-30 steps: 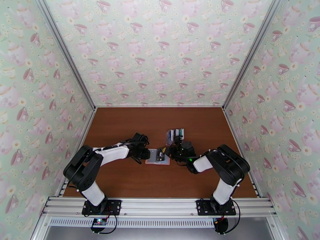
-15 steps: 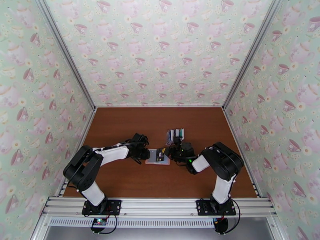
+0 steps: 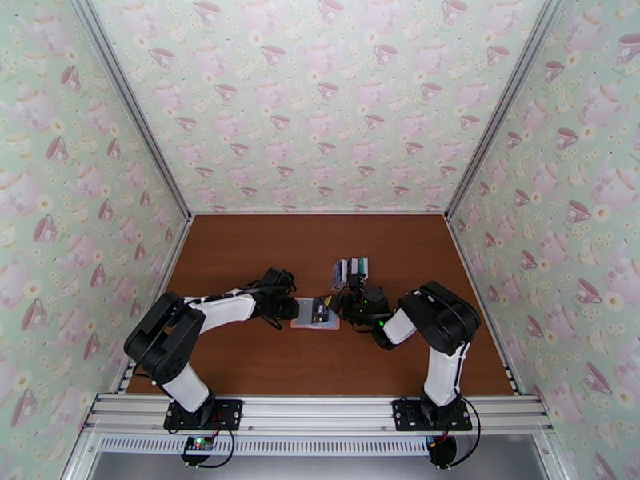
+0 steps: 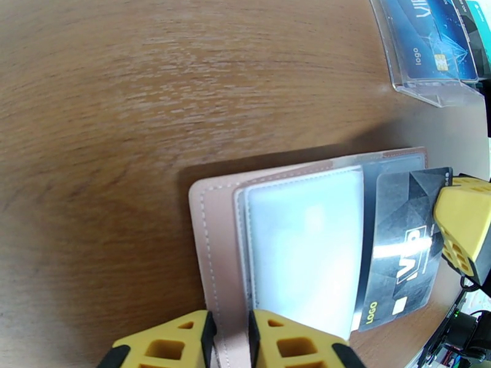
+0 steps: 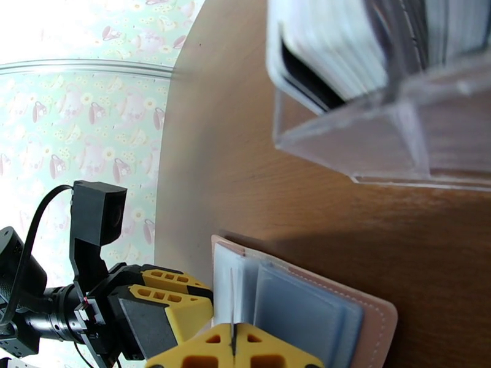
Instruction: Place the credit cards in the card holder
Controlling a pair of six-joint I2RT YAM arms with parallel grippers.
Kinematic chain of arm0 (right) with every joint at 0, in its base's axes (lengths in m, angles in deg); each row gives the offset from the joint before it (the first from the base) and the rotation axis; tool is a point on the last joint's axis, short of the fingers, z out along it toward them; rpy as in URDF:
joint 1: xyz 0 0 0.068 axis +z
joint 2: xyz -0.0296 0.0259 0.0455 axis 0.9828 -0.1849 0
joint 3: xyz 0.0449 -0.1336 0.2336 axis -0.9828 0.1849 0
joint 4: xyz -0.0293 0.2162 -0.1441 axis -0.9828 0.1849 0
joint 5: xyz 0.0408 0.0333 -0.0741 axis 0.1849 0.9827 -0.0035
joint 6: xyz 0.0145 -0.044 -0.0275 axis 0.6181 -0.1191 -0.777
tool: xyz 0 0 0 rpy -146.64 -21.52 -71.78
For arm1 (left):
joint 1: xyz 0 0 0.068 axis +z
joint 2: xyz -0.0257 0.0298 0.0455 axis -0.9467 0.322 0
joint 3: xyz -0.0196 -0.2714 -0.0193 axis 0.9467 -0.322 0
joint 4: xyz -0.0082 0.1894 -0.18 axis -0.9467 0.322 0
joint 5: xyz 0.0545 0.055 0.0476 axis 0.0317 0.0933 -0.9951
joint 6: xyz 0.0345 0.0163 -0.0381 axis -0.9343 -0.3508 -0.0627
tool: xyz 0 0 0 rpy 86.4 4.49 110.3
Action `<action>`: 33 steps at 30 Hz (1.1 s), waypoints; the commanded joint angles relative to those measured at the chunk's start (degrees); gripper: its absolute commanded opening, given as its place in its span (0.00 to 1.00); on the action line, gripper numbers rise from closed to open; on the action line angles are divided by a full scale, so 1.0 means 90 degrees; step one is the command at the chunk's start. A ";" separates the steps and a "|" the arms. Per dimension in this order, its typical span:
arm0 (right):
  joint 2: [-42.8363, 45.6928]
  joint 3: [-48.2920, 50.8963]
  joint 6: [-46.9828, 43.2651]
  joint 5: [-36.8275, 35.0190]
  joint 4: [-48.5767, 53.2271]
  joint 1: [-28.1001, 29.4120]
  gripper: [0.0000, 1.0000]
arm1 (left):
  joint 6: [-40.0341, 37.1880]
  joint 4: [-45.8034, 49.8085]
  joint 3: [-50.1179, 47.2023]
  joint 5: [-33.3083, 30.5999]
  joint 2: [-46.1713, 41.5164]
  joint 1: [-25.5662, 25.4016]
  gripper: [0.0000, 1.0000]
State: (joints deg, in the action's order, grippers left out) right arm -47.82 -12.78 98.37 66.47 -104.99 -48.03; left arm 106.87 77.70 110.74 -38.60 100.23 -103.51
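Note:
The pink card holder [image 4: 212, 240] lies open on the brown table, its pale pockets facing up. My left gripper [image 4: 228, 329] is slightly open at its left edge and pins it down. A black credit card [image 4: 402, 240] marked VIP sits partly under the clear pocket at the holder's right side. My right gripper [image 5: 233, 338] is shut on that card's outer end, its yellow finger [image 4: 466, 225] pressed on the card. In the top view the holder [image 3: 308, 318] lies between the left gripper [image 3: 292, 308] and the right gripper [image 3: 339, 306].
A clear plastic card rack [image 3: 350, 270] with several more cards stands just behind the right gripper, close to its wrist [image 5: 380, 105]. A blue card [image 4: 423, 32] shows in its front slot. Patterned walls enclose the table on three sides.
The right arm's elbow has swung slightly left and toward the holder. Both grippers and the card holder stay almost where they were.

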 commanded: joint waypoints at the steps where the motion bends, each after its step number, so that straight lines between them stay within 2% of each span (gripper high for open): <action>1: -0.0201 0.0019 0.0171 0.0114 -0.0122 -0.0037 0.00 | 0.0100 0.0180 -0.0199 0.0116 0.0020 0.0014 0.24; 24: -0.0194 0.0204 0.0194 -0.0109 0.0014 -0.0021 0.00 | 0.0363 -0.0108 -0.0439 0.0133 -0.0015 -0.0029 0.24; 33: 0.0118 0.0143 -0.0031 -0.0404 0.0853 0.0048 0.00 | 0.0460 -0.0170 -0.0505 0.0132 -0.0016 -0.0080 0.24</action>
State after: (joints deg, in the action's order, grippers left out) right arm -47.36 -12.13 97.96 65.08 -104.68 -47.86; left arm 110.08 73.94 108.23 -38.51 99.18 -103.51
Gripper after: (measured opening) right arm 0.058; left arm 0.243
